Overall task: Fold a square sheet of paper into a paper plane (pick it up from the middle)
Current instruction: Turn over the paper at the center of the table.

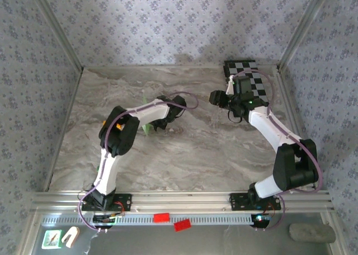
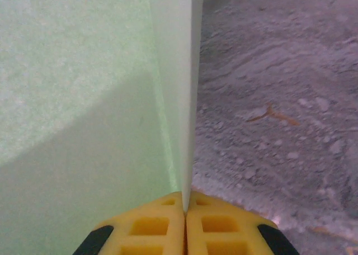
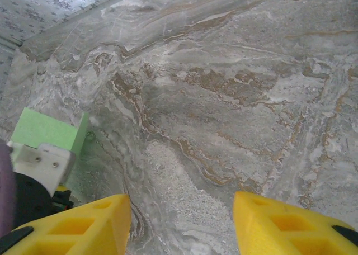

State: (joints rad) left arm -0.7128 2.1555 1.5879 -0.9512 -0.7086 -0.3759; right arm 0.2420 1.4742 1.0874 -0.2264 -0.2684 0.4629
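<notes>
The light-green sheet of paper (image 2: 84,98) is folded, with one flap standing upright in a sharp crease (image 2: 178,70). My left gripper (image 2: 184,202) is shut on the bottom of that crease, its yellow fingertips pressed together. From above, the paper (image 1: 148,127) peeks out beside the left gripper (image 1: 168,118) near the table's middle, mostly hidden by the arm. A paper plane shape cannot be made out. My right gripper (image 3: 182,210) is open over bare marble, nothing between its fingers; the paper (image 3: 47,129) lies to its left. In the top view the right gripper (image 1: 215,97) hovers right of the paper.
A black-and-white checkered board (image 1: 246,76) lies at the back right corner, behind the right arm. Two small red blocks (image 1: 161,217) (image 1: 182,225) sit on the front rail. Patterned walls and metal frame posts enclose the marble table (image 1: 196,154).
</notes>
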